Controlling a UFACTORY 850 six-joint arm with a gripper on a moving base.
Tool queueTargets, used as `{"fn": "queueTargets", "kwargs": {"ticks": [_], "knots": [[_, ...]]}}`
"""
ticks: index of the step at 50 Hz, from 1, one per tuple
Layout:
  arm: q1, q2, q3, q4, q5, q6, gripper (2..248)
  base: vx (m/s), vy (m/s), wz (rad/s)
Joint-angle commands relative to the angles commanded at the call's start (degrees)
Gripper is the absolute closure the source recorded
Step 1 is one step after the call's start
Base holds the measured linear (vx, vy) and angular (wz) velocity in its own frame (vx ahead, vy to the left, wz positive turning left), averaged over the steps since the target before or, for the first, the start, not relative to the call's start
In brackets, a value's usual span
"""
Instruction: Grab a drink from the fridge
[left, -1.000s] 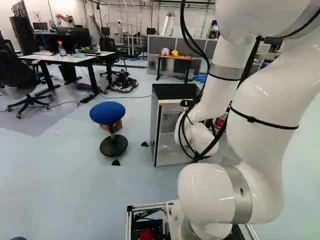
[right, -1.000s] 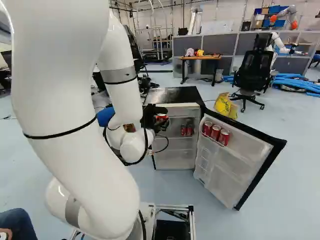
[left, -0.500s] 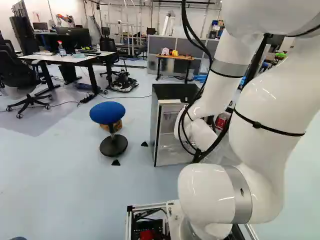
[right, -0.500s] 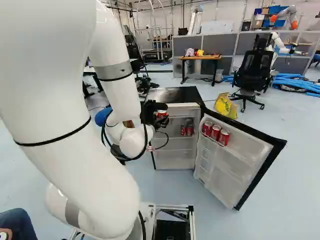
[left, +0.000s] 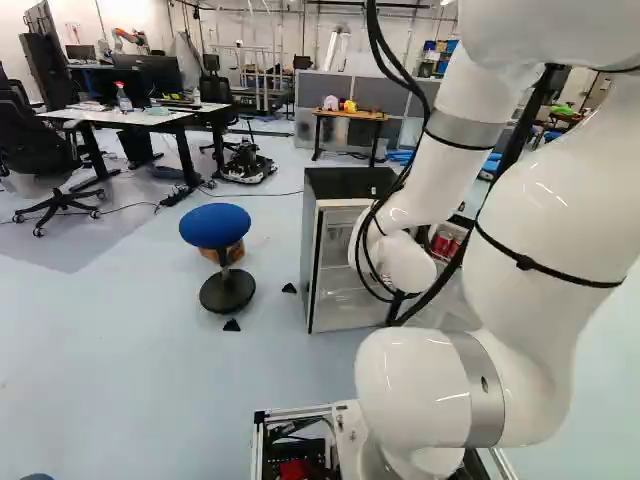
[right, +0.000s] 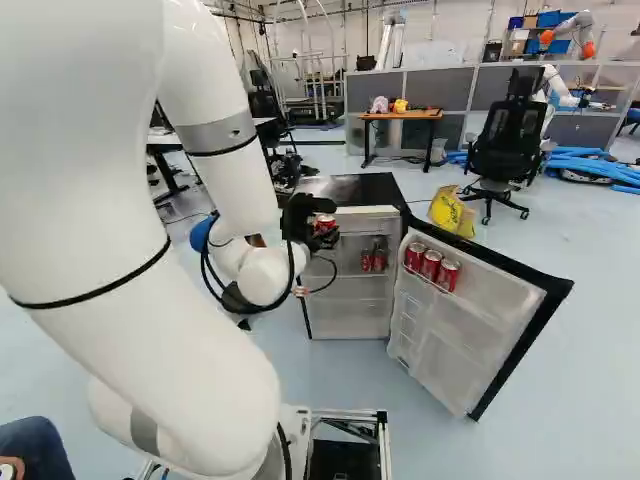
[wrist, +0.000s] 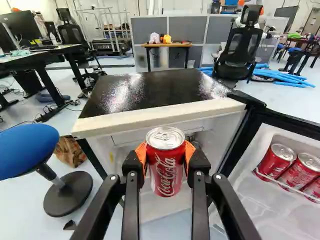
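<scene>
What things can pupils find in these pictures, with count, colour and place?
Held can: one, red, in the gripper
Fridge: one, black top, ahead of the gripper
Door cans: three, red, open door's rack
Inner drinks: two, red, fridge shelf
Stool: one, blue seat, left of fridge in left base view
Bag: one, yellow, behind open door
Table: one, orange top, before grey partitions
Office chairs: several, black, around room
Desks: at least two, far left, left base view
Tubes: several, blue, floor
Gripper: one, black, orange pads
Arm: one, white
</scene>
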Motion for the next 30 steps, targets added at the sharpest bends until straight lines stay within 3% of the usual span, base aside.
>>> {"fn": "queueTargets", "kwargs": {"ticks": [30], "knots": [[0.8, 3.8, -1.1, 2.5, -5.0, 0.0, 154, 0.0, 0.0, 0.0]]}}
